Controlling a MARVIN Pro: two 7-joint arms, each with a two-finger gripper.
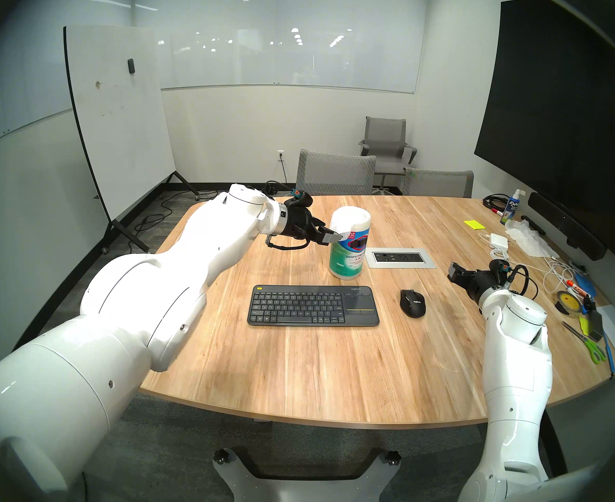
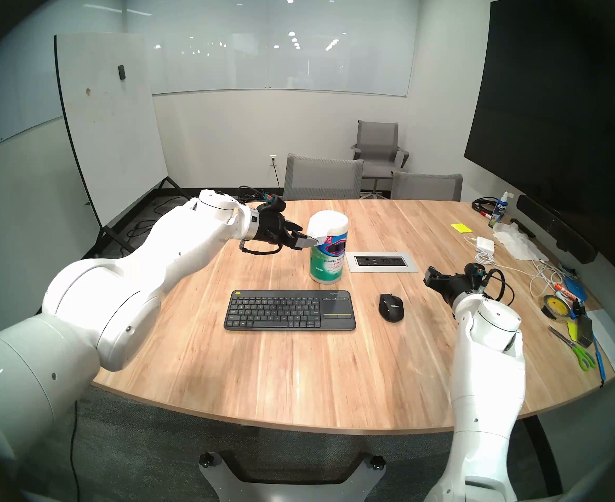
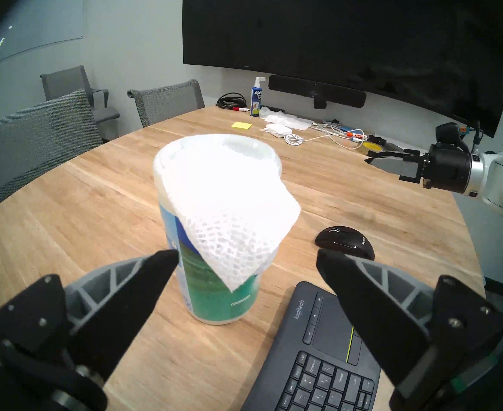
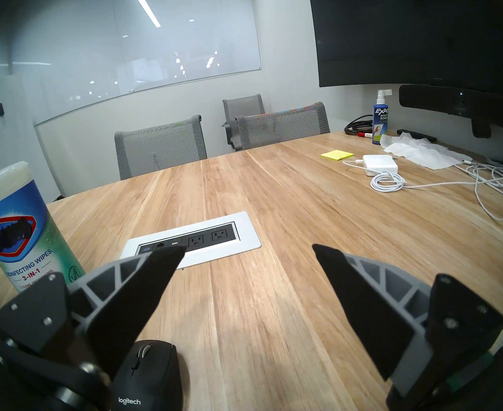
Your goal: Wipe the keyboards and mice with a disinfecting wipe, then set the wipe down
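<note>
Left gripper (image 3: pixel 246 257) spread wide just short of wipe (image 3: pixel 229 205) draped over canister (image 3: pixel 214 294) top, keyboard (image 1: pixel 313 305) and mouse (image 1: pixel 412 302) untouched on table (image 1: pixel 335 363), right gripper (image 4: pixel 248 248) spread, empty.

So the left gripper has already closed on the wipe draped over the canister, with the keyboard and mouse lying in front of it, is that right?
Not quite: the left gripper is open, its fingers either side of the wipe draped over the canister, as the left wrist view shows. The keyboard and mouse do lie in front.
</note>
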